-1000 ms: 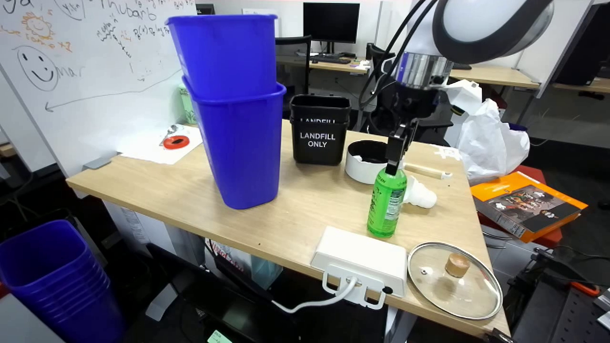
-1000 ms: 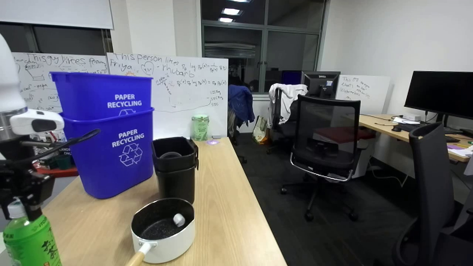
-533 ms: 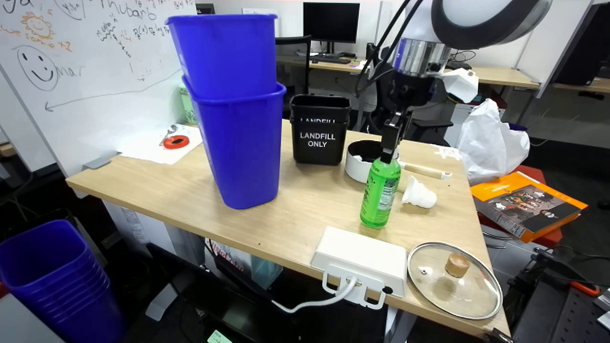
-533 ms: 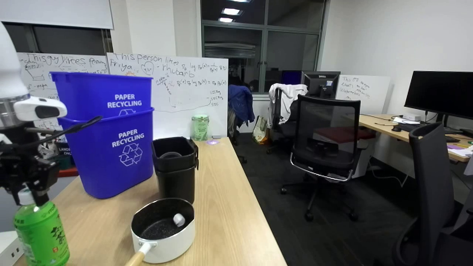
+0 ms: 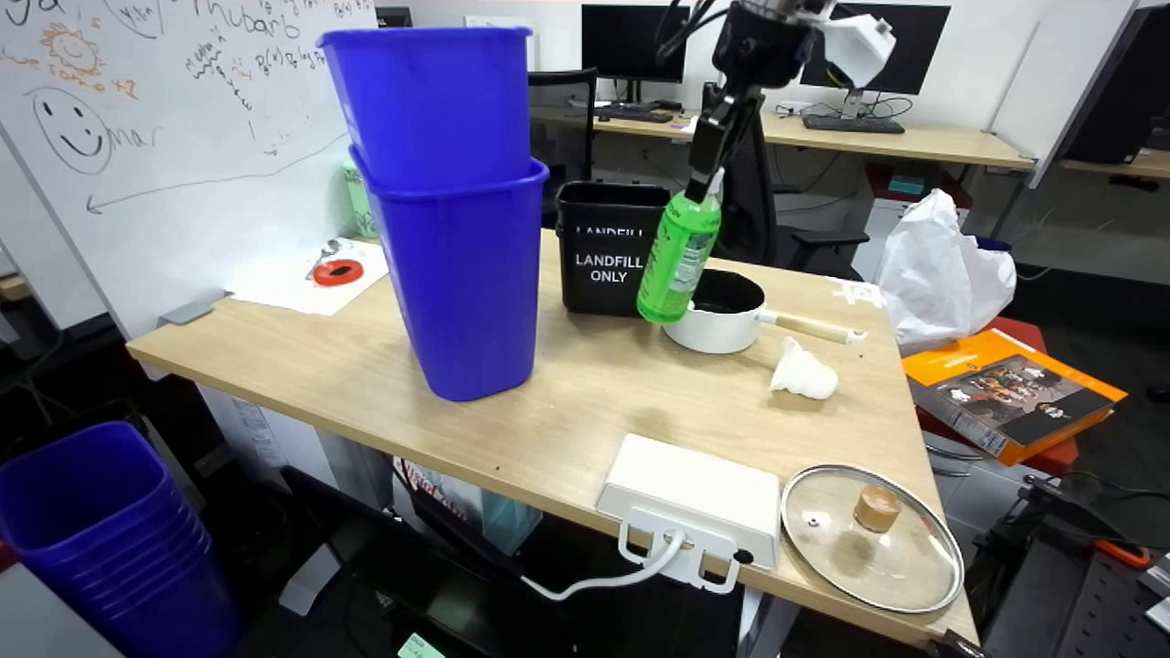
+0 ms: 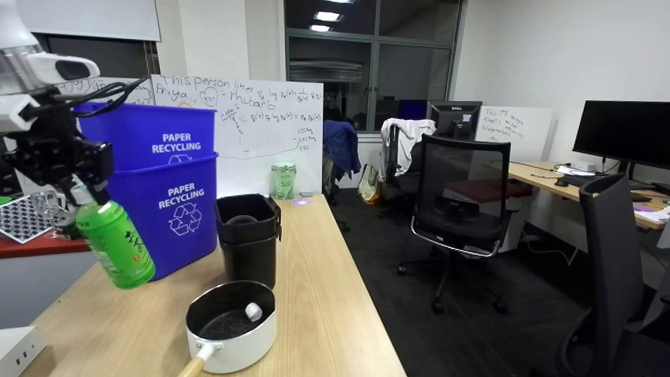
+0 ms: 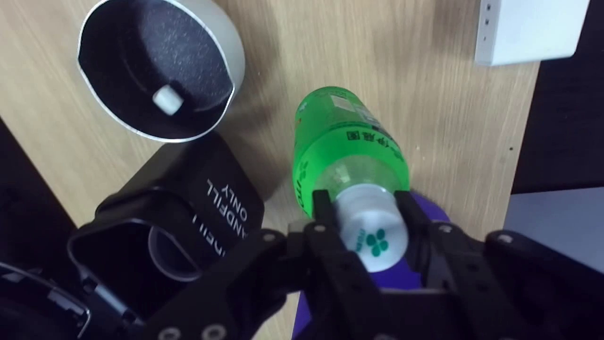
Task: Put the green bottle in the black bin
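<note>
The green bottle, a bright-green bottle with a white cap, hangs tilted above the table in both exterior views (image 5: 678,260) (image 6: 118,243). My gripper (image 5: 704,187) is shut on its capped neck. In the wrist view the fingertips (image 7: 363,198) stand on both sides of the white cap, and the green body (image 7: 347,127) shows beyond it. The black bin (image 5: 603,251) stands upright with "LANDFILL ONLY" on its front; the bottle partly overlaps its right edge there. In an exterior view the bin (image 6: 248,256) is well right of the bottle. The wrist view shows the bin (image 7: 198,174) open-topped, left of the bottle.
Tall stacked blue bins (image 5: 457,228) stand beside the black bin. A white saucepan (image 5: 717,331) with a wooden handle is close to the black bin. A white box (image 5: 690,503), glass lid (image 5: 868,548) and white cup-like item (image 5: 804,373) lie on the table.
The gripper has lifted the bottle and carried it from near the white box toward the black bin. The bottle has gone from near upright to clearly tilted.
</note>
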Tool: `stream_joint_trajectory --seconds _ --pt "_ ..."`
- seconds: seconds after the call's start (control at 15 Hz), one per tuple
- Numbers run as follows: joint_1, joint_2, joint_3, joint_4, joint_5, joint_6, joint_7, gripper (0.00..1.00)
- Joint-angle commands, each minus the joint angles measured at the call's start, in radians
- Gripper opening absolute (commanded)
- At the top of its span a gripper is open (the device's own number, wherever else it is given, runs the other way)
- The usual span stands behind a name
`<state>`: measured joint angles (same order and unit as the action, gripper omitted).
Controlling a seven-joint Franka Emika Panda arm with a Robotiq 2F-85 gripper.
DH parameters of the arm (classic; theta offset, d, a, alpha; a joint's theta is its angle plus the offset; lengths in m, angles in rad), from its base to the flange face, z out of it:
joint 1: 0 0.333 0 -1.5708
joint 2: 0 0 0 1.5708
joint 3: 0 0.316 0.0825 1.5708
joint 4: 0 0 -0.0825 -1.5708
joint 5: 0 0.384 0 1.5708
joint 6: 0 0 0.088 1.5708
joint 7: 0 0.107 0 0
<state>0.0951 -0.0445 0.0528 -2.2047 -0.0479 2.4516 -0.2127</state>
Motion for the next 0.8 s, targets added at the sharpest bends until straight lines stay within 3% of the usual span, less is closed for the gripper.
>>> stream_joint_trajectory --seconds 0.0,0.4,0.73 --pt "-0.012 0.056 0.004 0.08 -0.035 0.113 0.003 0.11" --pt "-0.018 0.203 -0.001 0.312 -0.041 0.294 -0.001 0.11" --pt "-0.023 0.261 -0.043 0.468 -0.146 0.309 0.041 0.11"
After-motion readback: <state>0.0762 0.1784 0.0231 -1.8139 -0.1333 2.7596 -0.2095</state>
